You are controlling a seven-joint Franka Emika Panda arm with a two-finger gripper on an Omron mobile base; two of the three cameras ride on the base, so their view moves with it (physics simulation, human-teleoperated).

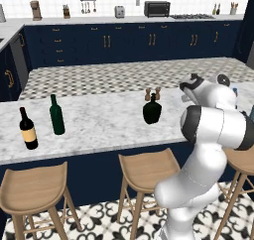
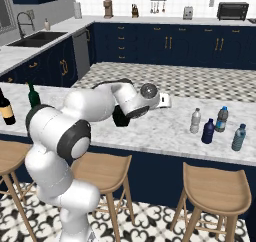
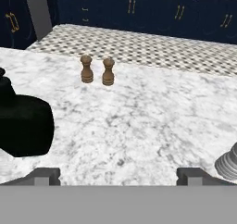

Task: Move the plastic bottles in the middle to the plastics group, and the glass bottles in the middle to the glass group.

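The squat, very dark glass bottle (image 1: 152,110) stands mid-counter; in the hand view it (image 3: 22,125) sits at the left. My gripper (image 3: 118,176) is open and holds nothing, hovering over bare marble just right of that bottle. To its right stand the clear grey plastic bottle with a white cap (image 2: 195,121) and the navy one (image 2: 208,131). The plastics group is beside them: a blue-capped clear bottle (image 2: 222,119) and a teal bottle (image 2: 239,137). The glass group stands far left: a green wine bottle (image 1: 57,116) and a black one with a tan label (image 1: 28,129).
Two brown wooden shakers (image 3: 86,69) (image 3: 108,71) stand behind the squat bottle near the counter's far edge. The ridged lower body of the clear grey bottle (image 3: 228,163) shows at the lower right of the hand view. Wooden stools (image 1: 147,170) line the near side of the marble island (image 1: 99,122).
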